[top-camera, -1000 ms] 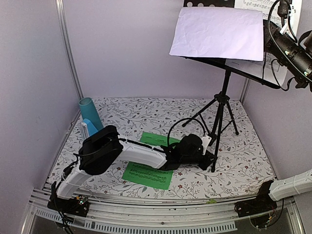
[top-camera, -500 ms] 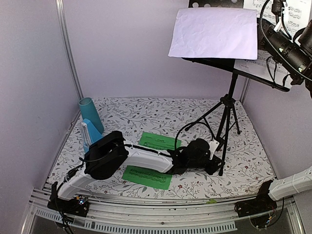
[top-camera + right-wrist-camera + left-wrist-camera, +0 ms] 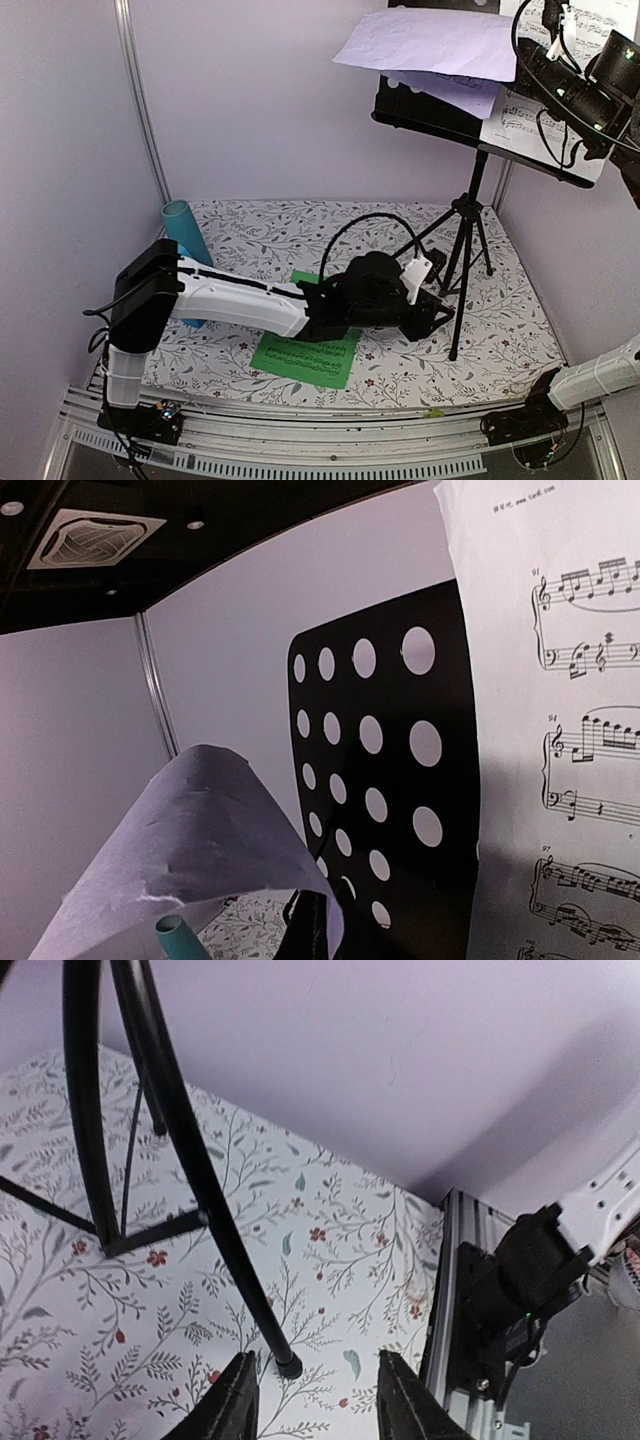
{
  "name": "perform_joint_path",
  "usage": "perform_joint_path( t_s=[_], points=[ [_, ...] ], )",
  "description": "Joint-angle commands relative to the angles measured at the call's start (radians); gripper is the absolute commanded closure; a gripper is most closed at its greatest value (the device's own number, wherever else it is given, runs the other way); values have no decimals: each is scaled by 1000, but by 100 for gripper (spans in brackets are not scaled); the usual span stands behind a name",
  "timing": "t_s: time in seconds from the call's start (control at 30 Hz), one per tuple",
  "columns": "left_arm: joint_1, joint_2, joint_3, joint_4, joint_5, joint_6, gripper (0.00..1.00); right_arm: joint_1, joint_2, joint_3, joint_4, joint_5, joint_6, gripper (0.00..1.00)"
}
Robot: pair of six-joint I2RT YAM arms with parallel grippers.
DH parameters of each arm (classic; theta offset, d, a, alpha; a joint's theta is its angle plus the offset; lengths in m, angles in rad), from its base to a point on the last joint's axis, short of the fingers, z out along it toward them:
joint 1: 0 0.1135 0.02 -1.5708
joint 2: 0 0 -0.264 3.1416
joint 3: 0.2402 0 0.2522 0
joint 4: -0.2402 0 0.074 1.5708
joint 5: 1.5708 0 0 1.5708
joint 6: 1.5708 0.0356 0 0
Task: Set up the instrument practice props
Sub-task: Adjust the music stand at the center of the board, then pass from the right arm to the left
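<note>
The black music stand stands at the right of the table, its perforated desk up high. My left gripper is open low over the table. One tripod leg's foot sits between its fingers, close to the left finger and not gripped. In front of the desk's lower part, my right gripper is shut on a white page that curls forward. Against the desk's right side rests a printed white sheet-music page. A green page lies on the table, partly under the left arm.
A teal cylinder cup stands at the back left near the wall. The left arm stretches across the middle of the flowered table. The right arm's base and a metal rail line the near right edge.
My left gripper has opened around the tripod leg, and its elbow has swung left. The stand has shifted a little right. The white page, flat before, now bends forward.
</note>
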Motion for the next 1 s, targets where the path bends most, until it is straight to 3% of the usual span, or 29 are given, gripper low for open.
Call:
perform_joint_path(
  t_s=[0.0,0.17,0.37,0.63,0.97],
  points=[
    [33,-188,-26,14,-31,70,58,-15,-23,-34,-50,-83,83,100],
    [81,-336,85,-118,-79,143,59,-16,-42,-37,-68,-68,99,100],
    [125,-387,213,-191,-177,198,59,-15,-83,-42,-76,9,115,100],
    [169,-319,383,-226,-276,245,59,-16,-115,-40,-82,47,127,100],
    [219,-80,763,-393,-329,268,58,-16,-84,21,-126,85,135,100]
  ],
)
